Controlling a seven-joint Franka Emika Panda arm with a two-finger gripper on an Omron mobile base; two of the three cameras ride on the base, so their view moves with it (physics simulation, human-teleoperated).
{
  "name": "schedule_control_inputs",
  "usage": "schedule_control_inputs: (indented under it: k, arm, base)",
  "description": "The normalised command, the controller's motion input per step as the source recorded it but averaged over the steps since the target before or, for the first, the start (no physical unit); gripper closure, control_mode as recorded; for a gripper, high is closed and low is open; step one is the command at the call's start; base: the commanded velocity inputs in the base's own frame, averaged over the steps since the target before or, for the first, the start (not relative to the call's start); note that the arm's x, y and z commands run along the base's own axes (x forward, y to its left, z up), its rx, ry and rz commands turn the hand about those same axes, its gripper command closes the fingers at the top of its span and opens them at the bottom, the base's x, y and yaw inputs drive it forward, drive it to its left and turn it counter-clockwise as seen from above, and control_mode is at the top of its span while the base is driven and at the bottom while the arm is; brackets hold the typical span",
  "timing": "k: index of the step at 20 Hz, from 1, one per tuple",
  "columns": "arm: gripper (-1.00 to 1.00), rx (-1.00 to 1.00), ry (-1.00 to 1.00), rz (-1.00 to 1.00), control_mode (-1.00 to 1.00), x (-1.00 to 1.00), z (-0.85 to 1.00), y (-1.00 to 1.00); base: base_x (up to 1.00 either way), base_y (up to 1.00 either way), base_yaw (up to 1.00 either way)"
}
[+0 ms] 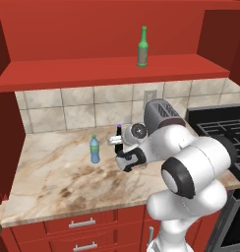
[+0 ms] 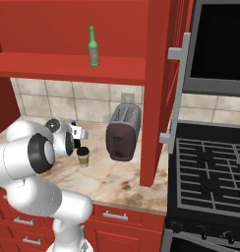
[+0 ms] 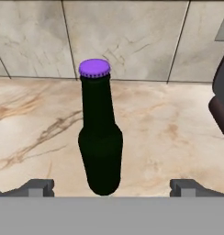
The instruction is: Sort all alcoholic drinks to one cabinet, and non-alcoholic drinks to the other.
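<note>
A near-black glass bottle (image 3: 101, 137) with a purple cap (image 3: 94, 68) stands upright on the marble counter, close in front of my gripper (image 3: 111, 188). The gripper is open, with its fingertips (image 3: 38, 187) wide apart on either side of the bottle's base and not touching it. In the left base view the hand partly hides this dark bottle (image 1: 119, 138). The green glass bottle (image 1: 142, 47) stands on the open red cabinet shelf above. On the counter to the left stands the blue plastic bottle (image 1: 94, 149). The tan paper cup (image 2: 83, 156) sits just right of the hand.
A dark toaster (image 2: 123, 133) stands against the tiled wall to the right of the hand, with its edge (image 3: 221, 101) near the gripper. A black stove (image 2: 210, 172) lies further right, past a red cabinet side panel (image 2: 156, 88). Bare marble counter (image 1: 53, 172) stretches to the left.
</note>
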Motion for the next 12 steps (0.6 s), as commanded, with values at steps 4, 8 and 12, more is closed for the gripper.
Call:
schedule_control_inputs:
  k: [4, 8, 12]
  arm:
    - [-1.0, 0.0, 0.0, 0.0, -1.0, 0.09, 0.0, 0.0]
    - [-1.0, 0.0, 0.0, 0.0, -1.0, 0.11, 0.0, 0.01]
    - [-1.0, 0.0, 0.0, 0.0, -1.0, 0.14, 0.0, 0.0]
  base:
    - [0.0, 0.0, 0.0]
    - [0.0, 0.0, 0.0]
    - [0.0, 0.0, 0.0]
